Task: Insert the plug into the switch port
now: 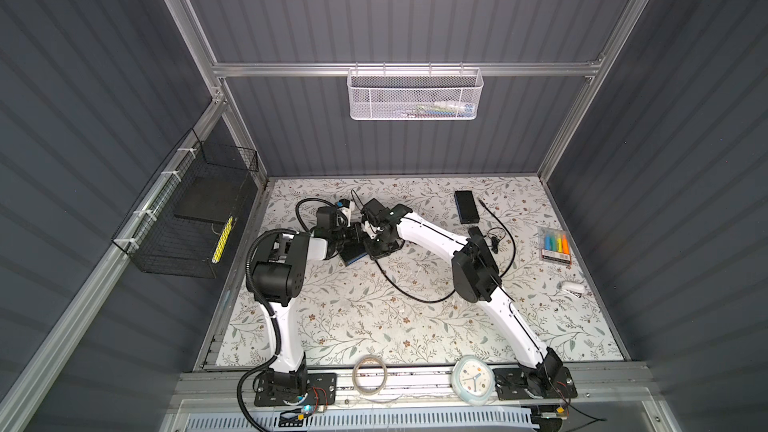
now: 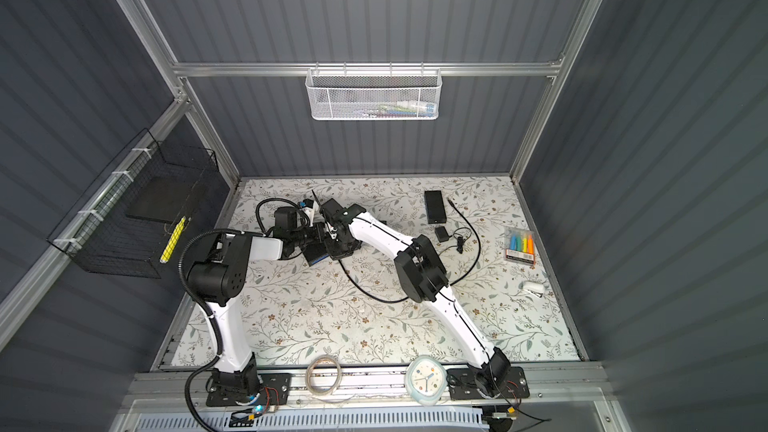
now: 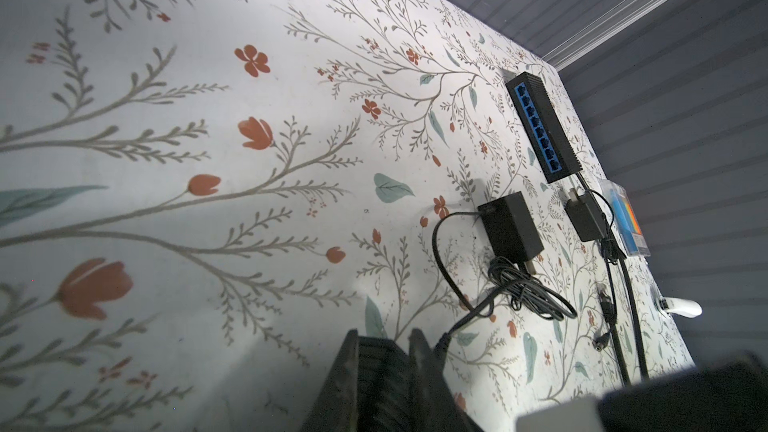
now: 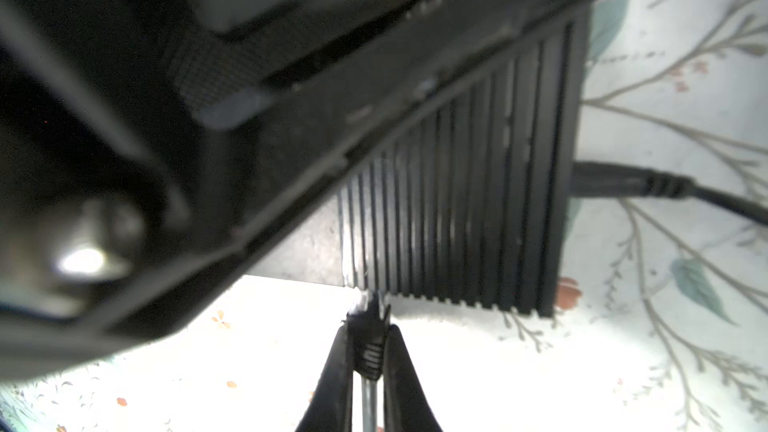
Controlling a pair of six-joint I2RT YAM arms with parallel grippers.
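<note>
Gently: the plug (image 4: pixel 371 351) looks light and stiff, its latch fragile, so hold its boot, never the limp cable (image 1: pixel 415 297). Your left claw (image 3: pixel 385 340) is clenched on the ribbed switch (image 4: pixel 457 201) at left-centre of the desk (image 1: pixel 374 326); your right claw (image 4: pixel 369 330) grips the plug by that boot, nose touching the switch's edge, seating hidden.
</note>
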